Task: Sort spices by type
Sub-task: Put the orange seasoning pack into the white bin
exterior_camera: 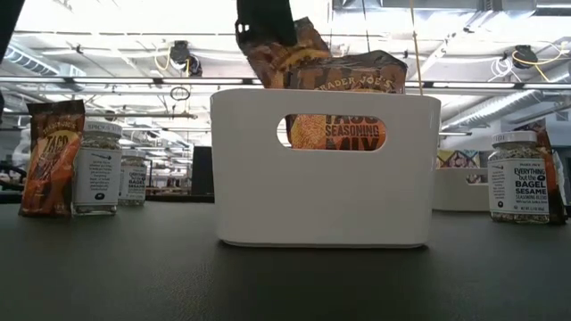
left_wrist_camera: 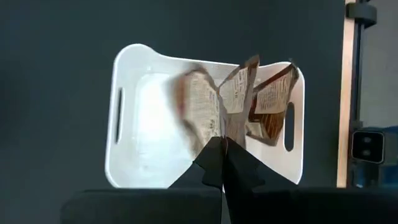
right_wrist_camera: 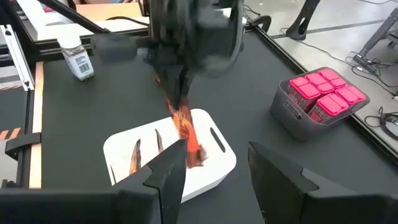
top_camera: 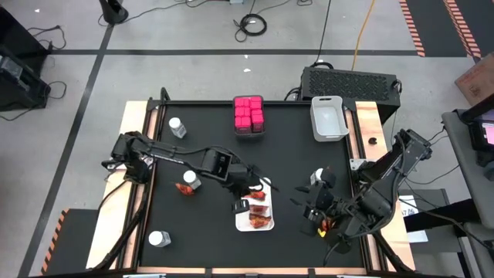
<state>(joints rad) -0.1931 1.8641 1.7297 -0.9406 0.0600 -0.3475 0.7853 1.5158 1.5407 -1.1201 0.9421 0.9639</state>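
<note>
From above, I see my left gripper [top_camera: 248, 188] reached out over the middle of the dark surface [top_camera: 208, 100], right at the upper end of the white bin [top_camera: 255, 224]. Its jaws are clenched on a red-orange packet [top_camera: 257, 194]. Two more packets [top_camera: 258, 220] already lie in the bin. My right gripper [top_camera: 315, 202] waits just right of the bin, nearer the surface's right edge.

At table height, the held packet hangs tilted, its long axis slanting, poking above the bin's rim with the dark jaws pinching its top edge. A loose packet [exterior_camera: 51, 157] and a jar [exterior_camera: 95, 168] stand at far left, another jar [exterior_camera: 517, 177] at far right.

Through the left wrist camera, the packet [left_wrist_camera: 233, 99] hangs beyond the jaws, directly over the bin's interior [left_wrist_camera: 146, 124]. I judge the coming move is a plain drop.

Through the right wrist camera, my right jaws are spread apart and empty, and the pink boxes [right_wrist_camera: 326, 90] sit in a grey bin [right_wrist_camera: 292, 115].
</note>
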